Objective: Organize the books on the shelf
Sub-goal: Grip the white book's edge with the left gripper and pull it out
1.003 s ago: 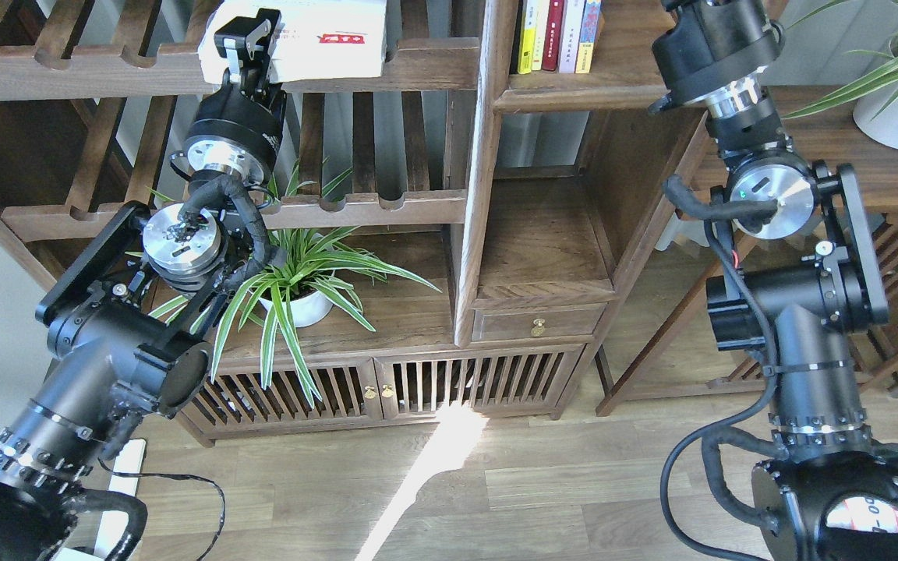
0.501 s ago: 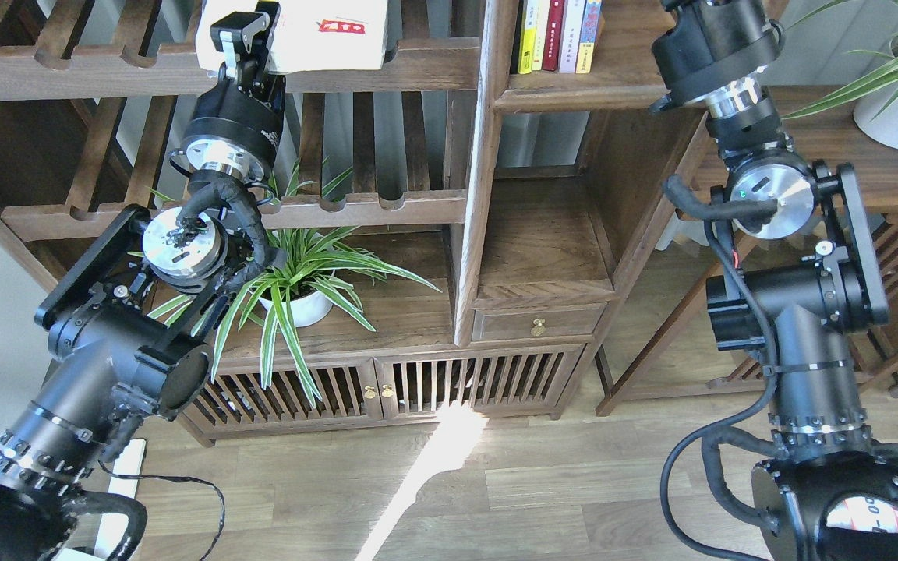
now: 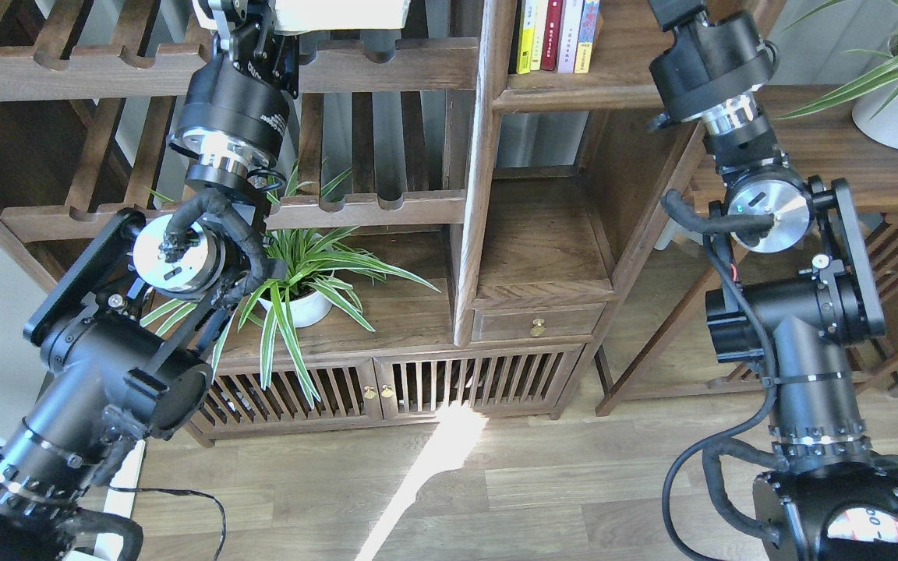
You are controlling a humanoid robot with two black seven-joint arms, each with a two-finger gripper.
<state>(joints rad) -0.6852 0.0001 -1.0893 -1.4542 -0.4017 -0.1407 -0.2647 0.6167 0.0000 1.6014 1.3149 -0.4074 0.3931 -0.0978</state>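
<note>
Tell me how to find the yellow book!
Find the tall wooden post in the middle of the shelves. Just right of its top, five books stand upright in a small compartment. The yellow book is the leftmost one, beside a thin pale book.

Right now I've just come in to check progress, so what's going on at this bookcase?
The left gripper is up at the top slatted rack, on the left end of a thick white book. The right gripper is partly out of frame. Several books stand upright in the narrow compartment.
</note>
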